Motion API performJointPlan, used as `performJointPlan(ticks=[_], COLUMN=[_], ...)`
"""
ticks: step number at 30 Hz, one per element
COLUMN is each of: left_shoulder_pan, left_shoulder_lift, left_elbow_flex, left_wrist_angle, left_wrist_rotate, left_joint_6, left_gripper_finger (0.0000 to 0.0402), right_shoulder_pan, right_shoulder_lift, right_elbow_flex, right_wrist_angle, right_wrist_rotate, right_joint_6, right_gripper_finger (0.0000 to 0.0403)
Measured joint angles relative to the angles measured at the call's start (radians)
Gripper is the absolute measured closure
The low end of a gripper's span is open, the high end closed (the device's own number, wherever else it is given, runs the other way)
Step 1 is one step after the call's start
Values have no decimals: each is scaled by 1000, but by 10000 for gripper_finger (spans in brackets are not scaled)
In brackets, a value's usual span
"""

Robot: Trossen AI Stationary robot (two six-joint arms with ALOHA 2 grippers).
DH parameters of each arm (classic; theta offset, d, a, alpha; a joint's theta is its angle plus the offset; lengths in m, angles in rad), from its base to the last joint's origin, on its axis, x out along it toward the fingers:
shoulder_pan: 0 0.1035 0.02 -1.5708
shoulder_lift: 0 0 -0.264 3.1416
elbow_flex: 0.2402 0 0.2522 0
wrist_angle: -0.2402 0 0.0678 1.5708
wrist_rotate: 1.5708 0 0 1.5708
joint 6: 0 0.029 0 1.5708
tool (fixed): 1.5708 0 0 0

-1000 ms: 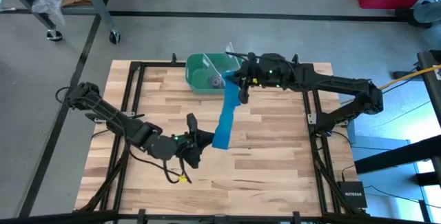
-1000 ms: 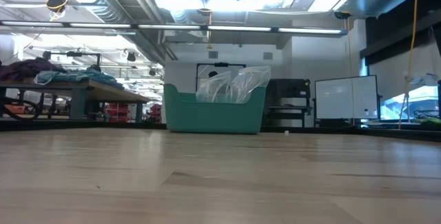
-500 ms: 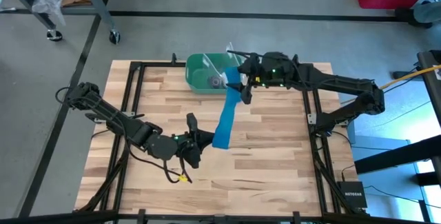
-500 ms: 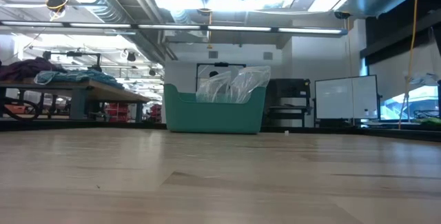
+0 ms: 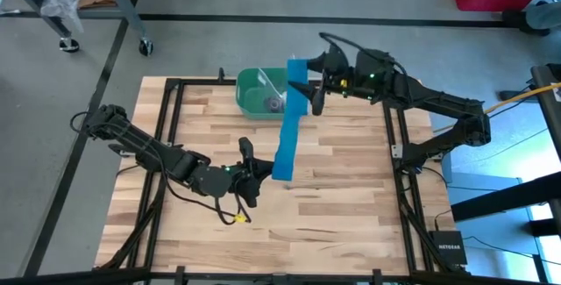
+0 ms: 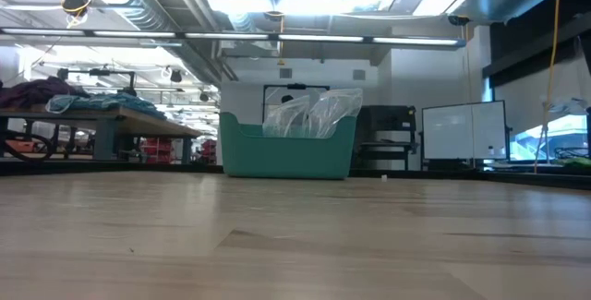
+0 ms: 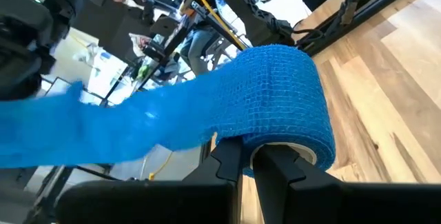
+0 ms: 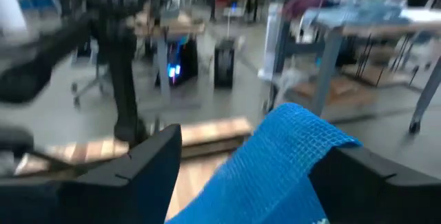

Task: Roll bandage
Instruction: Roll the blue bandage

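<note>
Left pincer (image 5: 252,173) pinching the bright blue fabric bandage's (image 5: 287,131) roll, right pincer (image 5: 318,79) spread wide — wind slowly, strip taut.

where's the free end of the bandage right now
In the high view the bandage rises from the left gripper at mid-table; its free end lies between the open right gripper fingers, by the green bin.

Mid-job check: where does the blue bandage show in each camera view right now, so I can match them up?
High view: the bandage slants mid-table, from left gripper up to right gripper.
Low view: not in it.
Left wrist view: roll at centre, strip trailing away.
Right wrist view: free end between the open fingers.
Shared landmark: green bin, also in the low view.
</note>
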Motion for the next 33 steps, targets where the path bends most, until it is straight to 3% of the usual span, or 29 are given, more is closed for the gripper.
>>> performJointPlan(ticks=[21, 27, 33], left_shoulder_pan=[0, -8, -8], left_shoulder_lift=[0, 0, -1], left_elbow_flex=[0, 0, 0], left_wrist_angle=[-13, -17, -19], left_wrist_rotate=[0, -38, -51], left_joint_6=[-8, -14, -24], left_gripper_finger=[386, 386, 386], right_shoulder_pan=[0, 31, 95], right_shoulder_lift=[159, 61, -87], right_elbow_flex=[-2, -3, -2], right_wrist_angle=[33, -62, -267], right_wrist_rotate=[-19, -19, -19], right_joint_6=[0, -2, 0], right_gripper_finger=[111, 111, 111])
